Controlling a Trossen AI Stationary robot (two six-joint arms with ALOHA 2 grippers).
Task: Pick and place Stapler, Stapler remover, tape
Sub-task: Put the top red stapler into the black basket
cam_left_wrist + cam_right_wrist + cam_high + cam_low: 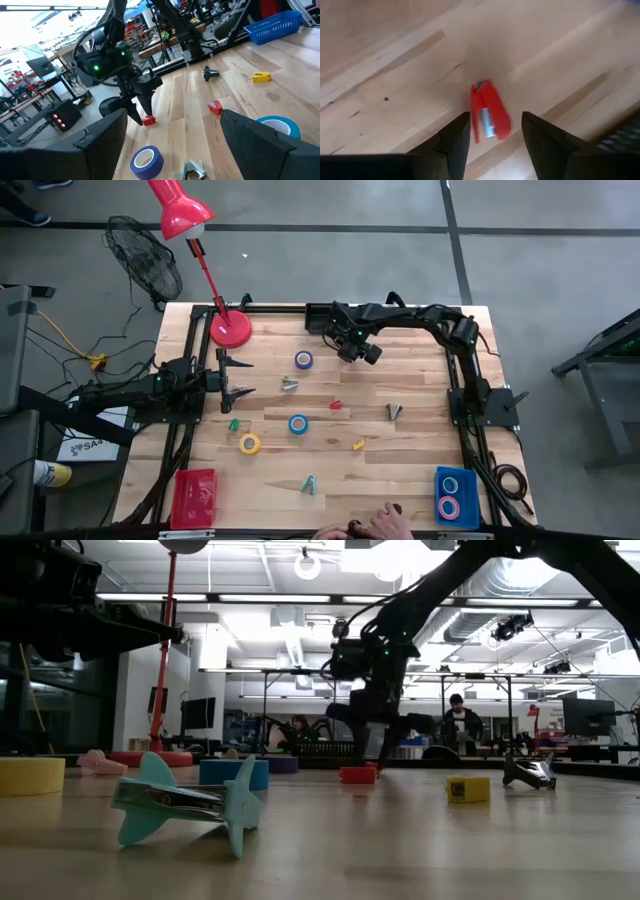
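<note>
Hovering right hand, fingers spread, straddling small red stapler lying on tabletop near purple tape, apparently lining up a pinch. Idling left hand, also spread, well apart.

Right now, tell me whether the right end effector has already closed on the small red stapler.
No. In the right wrist view the right end effector is open, its fingers apart above the red stapler lying on the table.
</note>
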